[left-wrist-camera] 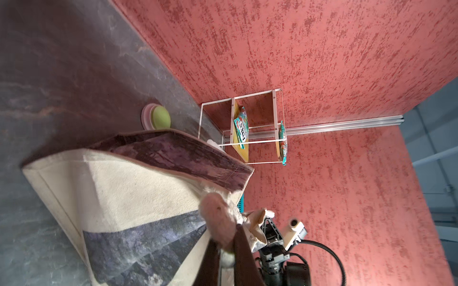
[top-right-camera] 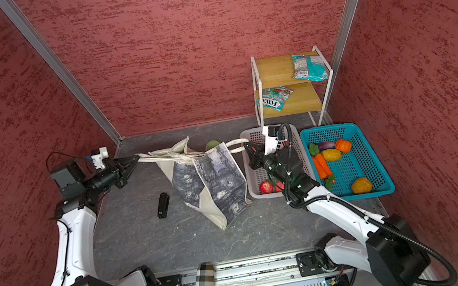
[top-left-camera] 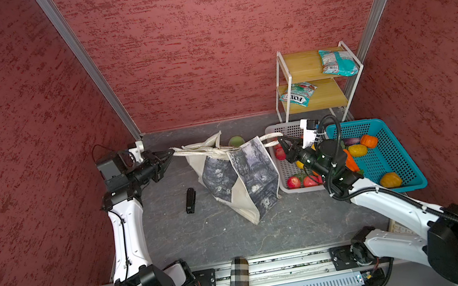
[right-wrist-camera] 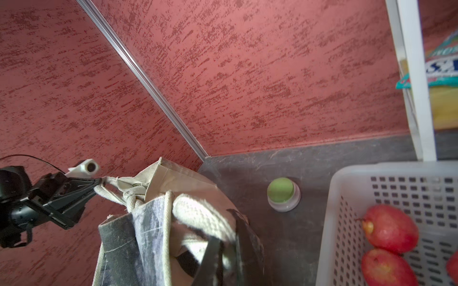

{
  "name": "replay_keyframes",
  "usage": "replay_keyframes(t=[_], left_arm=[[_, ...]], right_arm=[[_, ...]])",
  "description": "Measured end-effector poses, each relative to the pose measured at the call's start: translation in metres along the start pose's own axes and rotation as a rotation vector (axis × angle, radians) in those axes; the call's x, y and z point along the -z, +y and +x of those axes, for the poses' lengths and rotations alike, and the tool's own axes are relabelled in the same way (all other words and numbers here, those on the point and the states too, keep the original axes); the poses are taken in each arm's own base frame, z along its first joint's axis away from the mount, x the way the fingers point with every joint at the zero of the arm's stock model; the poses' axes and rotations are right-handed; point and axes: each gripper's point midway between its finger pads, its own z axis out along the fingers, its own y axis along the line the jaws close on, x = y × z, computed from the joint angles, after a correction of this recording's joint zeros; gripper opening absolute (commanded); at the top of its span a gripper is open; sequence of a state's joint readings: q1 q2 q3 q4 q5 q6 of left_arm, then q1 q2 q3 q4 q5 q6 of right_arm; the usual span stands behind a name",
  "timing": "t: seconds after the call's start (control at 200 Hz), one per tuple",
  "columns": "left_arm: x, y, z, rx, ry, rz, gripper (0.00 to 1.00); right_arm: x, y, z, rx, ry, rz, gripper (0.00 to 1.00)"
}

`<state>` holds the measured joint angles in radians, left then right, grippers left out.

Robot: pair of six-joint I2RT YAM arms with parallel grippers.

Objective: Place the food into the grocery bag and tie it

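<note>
Both arms are on the straps here! The left fingers (top-left-camera: 165,157) are clenched on one cream strap (top-left-camera: 182,149) out at the left. The right fingers (top-left-camera: 285,144) are clenched on the other strap (top-left-camera: 269,136), above the rim of the white basket (top-left-camera: 285,172). The two straps run taut in opposite directions from the mouth of the grocery bag (top-left-camera: 240,180). That bag stands leaning on the grey worktop (top-left-camera: 206,237) between the two arms, printed side up; what lies inside cannot be seen. Red apples (top-left-camera: 293,182) sit in the white basket, and a FOX'S packet (top-left-camera: 297,95) lies on the lower shelf of the rack (top-left-camera: 303,65). Orange and yellow pieces rest in the blue basket (top-left-camera: 394,149) at the right.
</note>
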<state>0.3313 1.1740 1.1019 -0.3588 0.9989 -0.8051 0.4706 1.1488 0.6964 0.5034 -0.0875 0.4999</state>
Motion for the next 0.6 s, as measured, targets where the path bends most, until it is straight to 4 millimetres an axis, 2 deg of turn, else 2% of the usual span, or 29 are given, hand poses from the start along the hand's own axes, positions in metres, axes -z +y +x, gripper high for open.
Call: replay_keyframes(t=[0.17,0.316,0.461,0.601], left_arm=[[-0.024,-0.041,0.014,-0.17,0.029,0.03,0.0],[-0.045,-0.07,0.026,-0.278,0.069,0.062,0.0],[-0.064,-0.081,0.032,-0.33,0.098,0.066,0.01],[-0.071,-0.079,0.038,-0.35,0.114,0.048,0.06]], right_arm=[[-0.021,0.02,-0.024,0.106,-0.046,-0.011,0.0],[-0.039,0.041,-0.028,0.183,-0.042,-0.047,0.0],[-0.055,0.047,-0.026,0.226,-0.031,-0.055,0.0],[-0.057,0.049,-0.02,0.247,-0.019,-0.06,0.01]])
